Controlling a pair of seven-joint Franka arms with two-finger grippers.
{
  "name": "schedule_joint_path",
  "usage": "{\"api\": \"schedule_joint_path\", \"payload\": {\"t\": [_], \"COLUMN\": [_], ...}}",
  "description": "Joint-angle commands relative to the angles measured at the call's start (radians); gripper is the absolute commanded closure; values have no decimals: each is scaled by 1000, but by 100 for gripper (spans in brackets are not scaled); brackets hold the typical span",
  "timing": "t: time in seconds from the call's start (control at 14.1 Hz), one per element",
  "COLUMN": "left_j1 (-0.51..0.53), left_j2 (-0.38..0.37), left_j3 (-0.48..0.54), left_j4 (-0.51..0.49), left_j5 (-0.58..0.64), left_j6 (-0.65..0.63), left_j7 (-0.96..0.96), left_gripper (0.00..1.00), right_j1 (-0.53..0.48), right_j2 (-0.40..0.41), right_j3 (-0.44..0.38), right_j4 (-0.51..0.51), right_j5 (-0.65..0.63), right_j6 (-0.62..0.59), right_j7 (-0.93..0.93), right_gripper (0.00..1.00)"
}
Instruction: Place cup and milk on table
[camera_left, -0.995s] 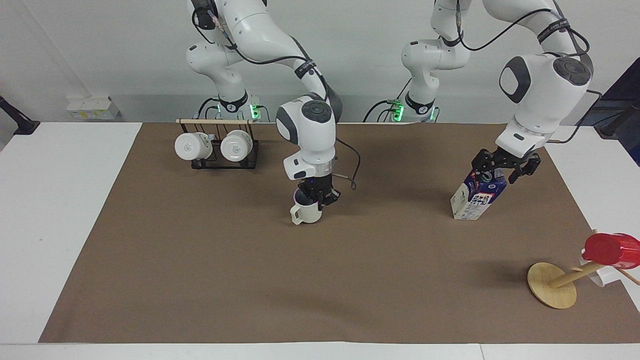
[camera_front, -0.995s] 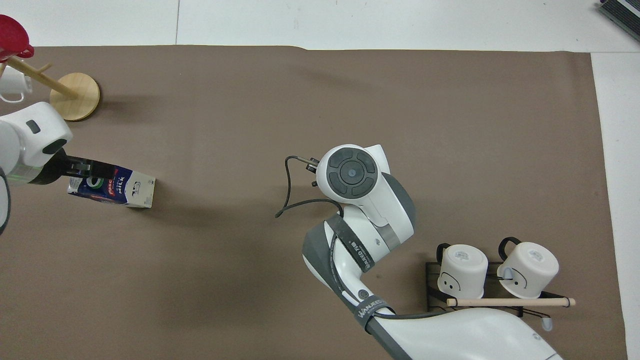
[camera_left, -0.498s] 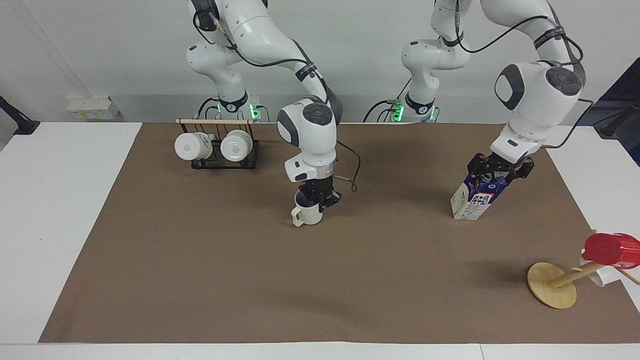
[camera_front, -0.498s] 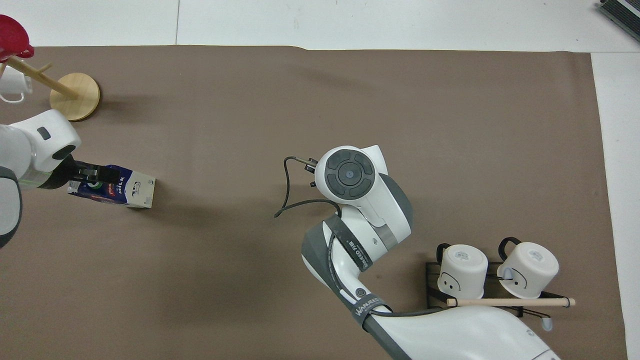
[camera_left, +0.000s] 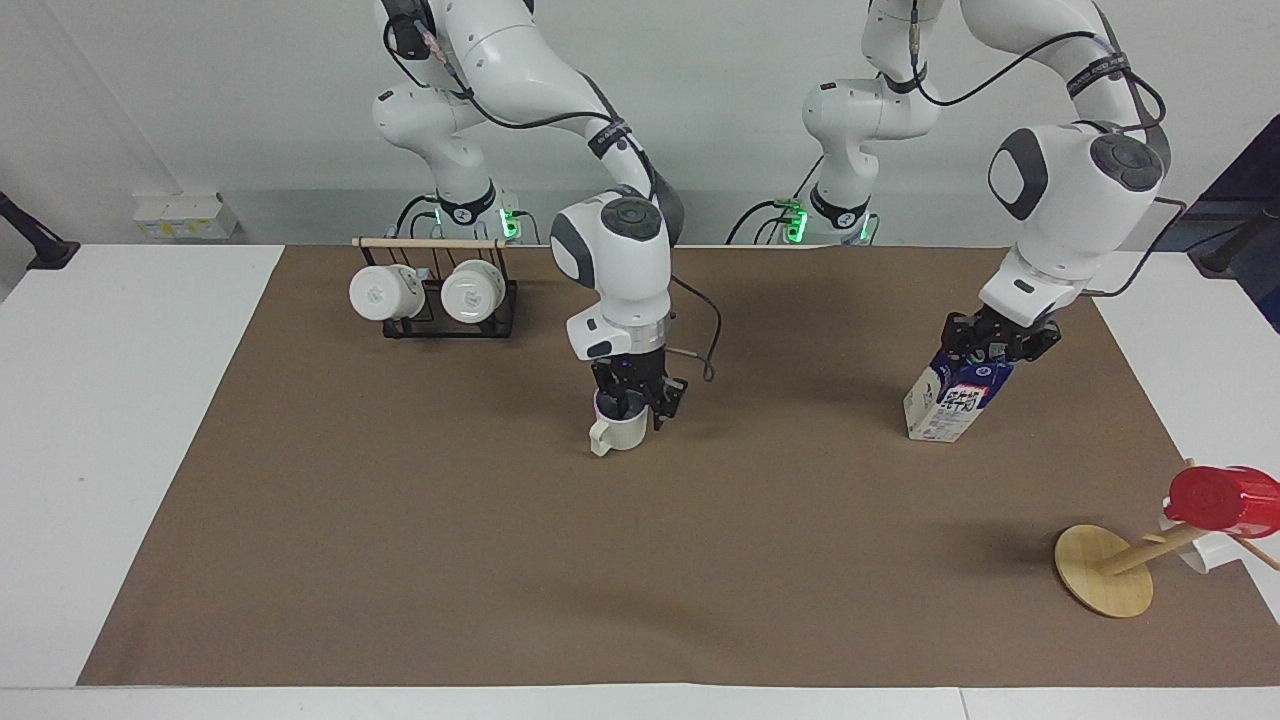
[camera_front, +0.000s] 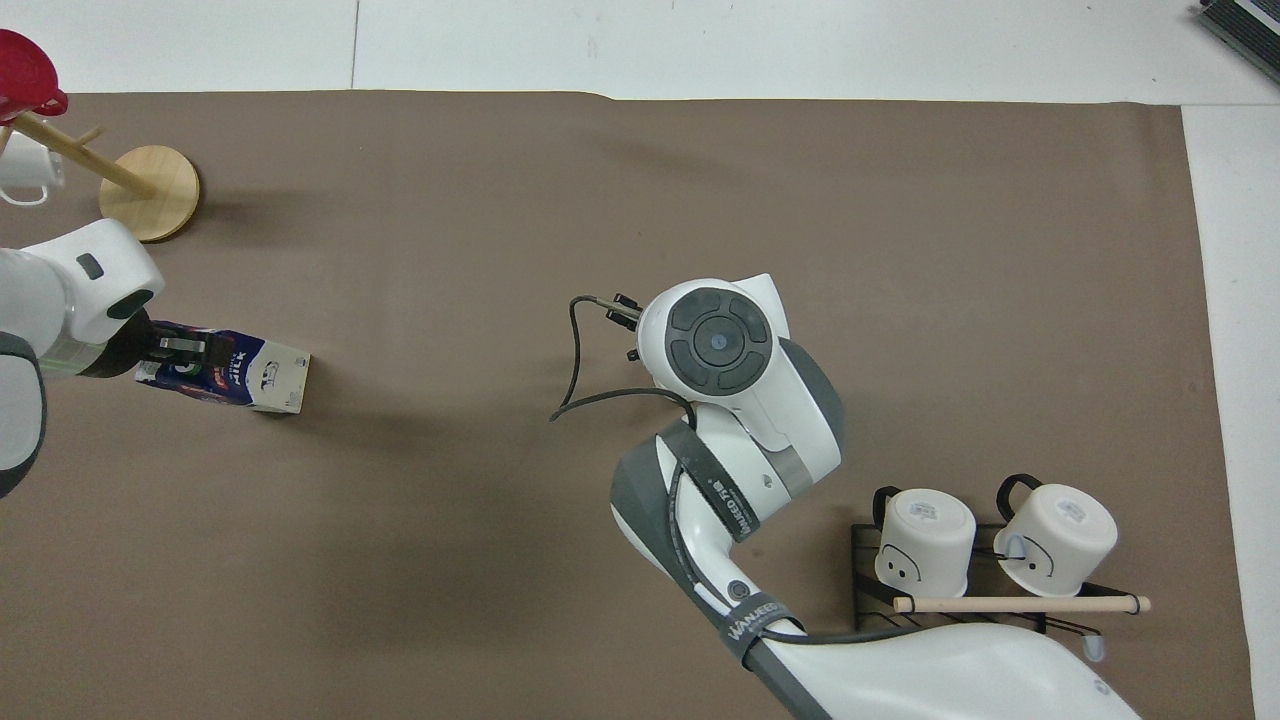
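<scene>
The cream-white cup (camera_left: 620, 432) stands on the table's brown sheet (camera_left: 400, 550) near its middle, handle turned toward the table's front edge. My right gripper (camera_left: 634, 402) comes straight down on it and is opening at its rim. In the overhead view the right wrist (camera_front: 715, 340) hides the cup. The blue and white milk carton (camera_left: 950, 405) stands on the sheet toward the left arm's end. My left gripper (camera_left: 997, 340) is closing on its gable top. Both show in the overhead view: the milk carton (camera_front: 255, 372), the left gripper (camera_front: 178, 347).
A black rack with two glossy white mugs (camera_left: 435, 295) stands near the robots toward the right arm's end. A round wooden disc with a peg (camera_left: 1100, 570) carries a bright red cup (camera_left: 1210, 498) at the left arm's end, farther from the robots than the carton.
The left gripper's fingers have drawn in toward the carton's top. The right gripper has begun to open at the cup's rim; the cup has shifted slightly.
</scene>
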Motion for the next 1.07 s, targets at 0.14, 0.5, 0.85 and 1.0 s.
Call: {"api": "schedule_joint_path", "payload": {"t": [0.14,0.5,0.85,1.0], "left_j1": [-14,-150,-370,-439], "left_j2": [-22,4,58,88], "left_j3": [-10,-17,-19,-19], "left_j4": [59,128,217,242], "left_j5": [-7,2,-3,-7], "left_j6": [-38,-58,-58,-52], "left_j7": [-25,-143,-424,-497], "left_gripper": [69,69,69,69], "right_j1": [-54,-170,-351,-404], "right_j2": [-178,-263,-351,-385], "right_j3": [2,2,1,-1], "right_j4": [-13,-16,-13,-12], "right_j5": [4,13,67,68], "right_j6": [-163,-282,-396,-450], "right_j7": [-153,-407,-680,-753], "right_gripper": [0,0,0,0]}}
